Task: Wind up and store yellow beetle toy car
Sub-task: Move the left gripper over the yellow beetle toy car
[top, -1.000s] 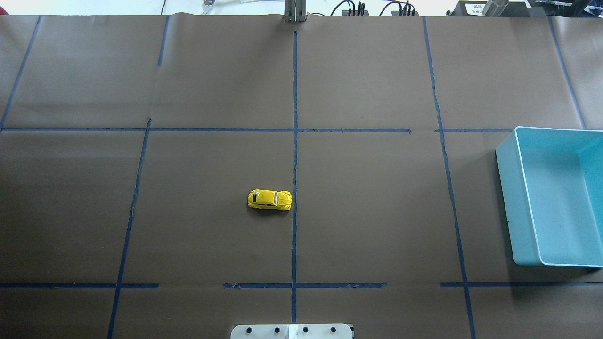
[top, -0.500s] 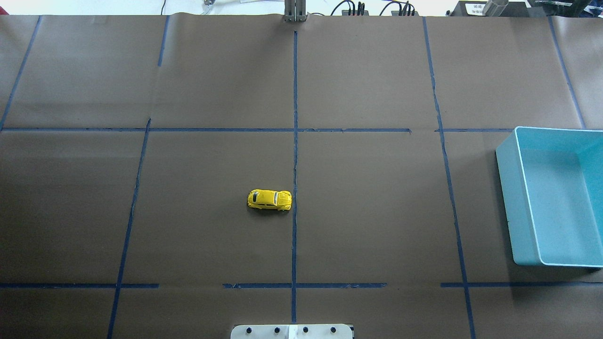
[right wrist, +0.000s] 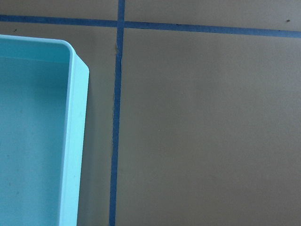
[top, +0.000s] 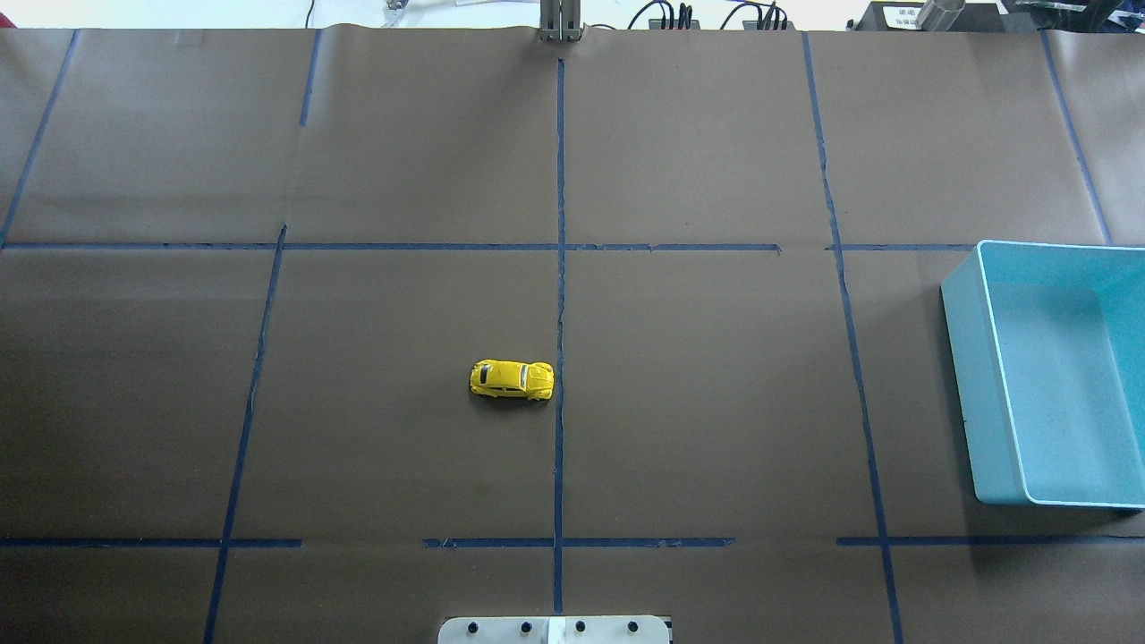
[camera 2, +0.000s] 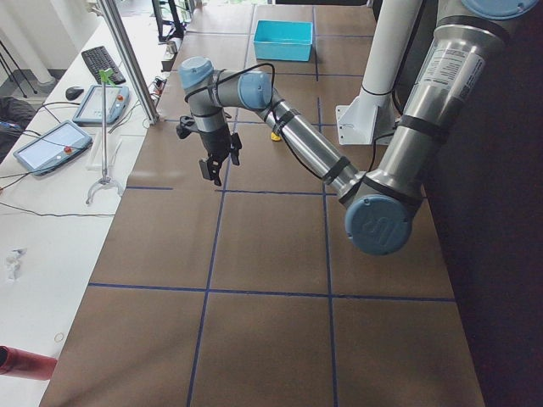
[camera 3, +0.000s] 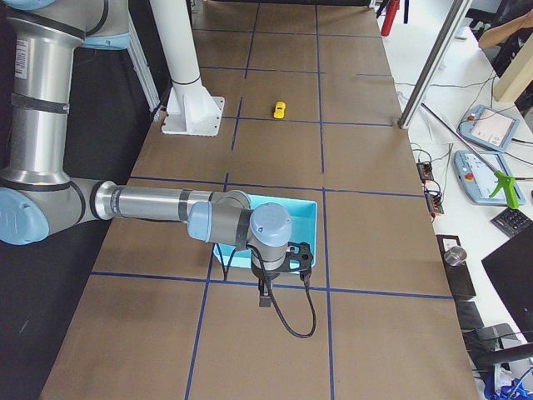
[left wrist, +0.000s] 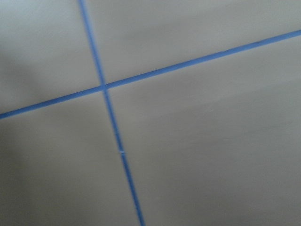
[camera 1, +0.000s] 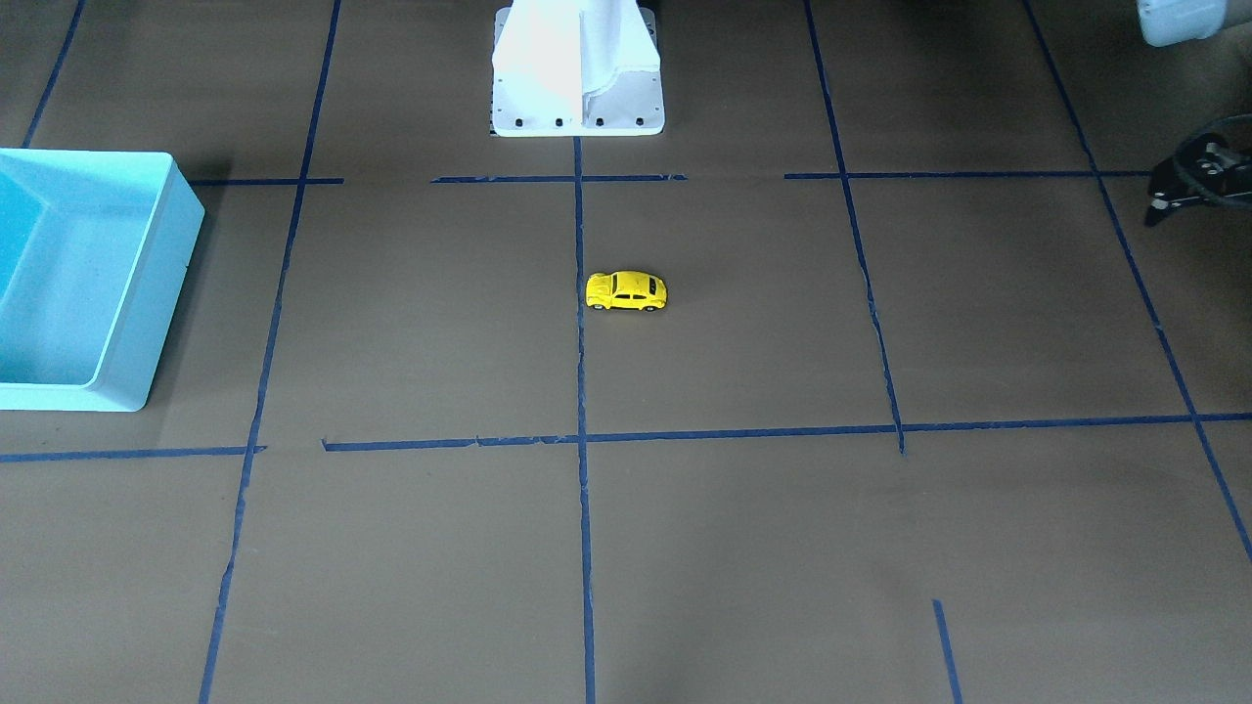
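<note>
**Yellow car untouched: nothing has moved on the table**

Yellow beetle toy car (top: 512, 380) sits in the same spot as in the two earlier overhead shots. It is on its wheels on the brown paper (top: 716, 402), just beside the centre tape line (top: 560, 295), and nothing touches it. So judge the task as not started: no wind-up, no storing.

Left gripper (camera 2: 212, 170) hangs over a tape crossing, well apart from the car. Its jaws are parted, and the front view catches only its edge. The left wrist view is blurred and shows only paper and tape.

Right gripper (camera 3: 265, 300) hangs just beside a corner of the turquoise bin (top: 984, 358). Its jaw state can't be told.

The bin stands far toward the robot's right, well apart from the car, and shows nothing inside it. Only tape lines lie between the two. The robot base plate (top: 555, 629) sits near the table edge, away from that path. Your likely snag is the car's small size, which leaves little to grip.
</note>
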`<state>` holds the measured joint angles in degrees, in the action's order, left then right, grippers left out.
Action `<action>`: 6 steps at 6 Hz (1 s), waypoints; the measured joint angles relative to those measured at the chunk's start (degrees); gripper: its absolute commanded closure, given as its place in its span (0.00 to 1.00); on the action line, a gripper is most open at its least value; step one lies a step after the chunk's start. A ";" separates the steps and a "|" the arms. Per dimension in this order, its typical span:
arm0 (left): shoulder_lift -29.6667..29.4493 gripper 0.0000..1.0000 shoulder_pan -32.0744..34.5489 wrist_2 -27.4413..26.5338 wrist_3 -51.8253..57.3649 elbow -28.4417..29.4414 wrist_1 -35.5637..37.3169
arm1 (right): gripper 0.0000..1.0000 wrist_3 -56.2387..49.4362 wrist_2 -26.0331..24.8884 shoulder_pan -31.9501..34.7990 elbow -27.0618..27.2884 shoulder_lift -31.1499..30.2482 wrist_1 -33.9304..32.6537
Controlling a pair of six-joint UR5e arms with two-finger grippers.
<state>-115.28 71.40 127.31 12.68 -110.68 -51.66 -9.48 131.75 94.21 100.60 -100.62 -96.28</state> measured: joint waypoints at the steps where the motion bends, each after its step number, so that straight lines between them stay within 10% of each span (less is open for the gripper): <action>1: -4.45 0.00 -5.99 -2.74 0.07 -0.16 0.00 | 0.00 0.23 -0.08 0.01 -0.12 0.14 0.03; 6: -7.82 0.00 -30.11 -10.50 0.20 0.60 -18.75 | 0.00 0.24 -1.29 0.01 -0.65 0.19 0.21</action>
<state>-123.11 41.29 116.81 12.88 -110.09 -70.41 -9.24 130.46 94.22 99.95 -100.43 -96.06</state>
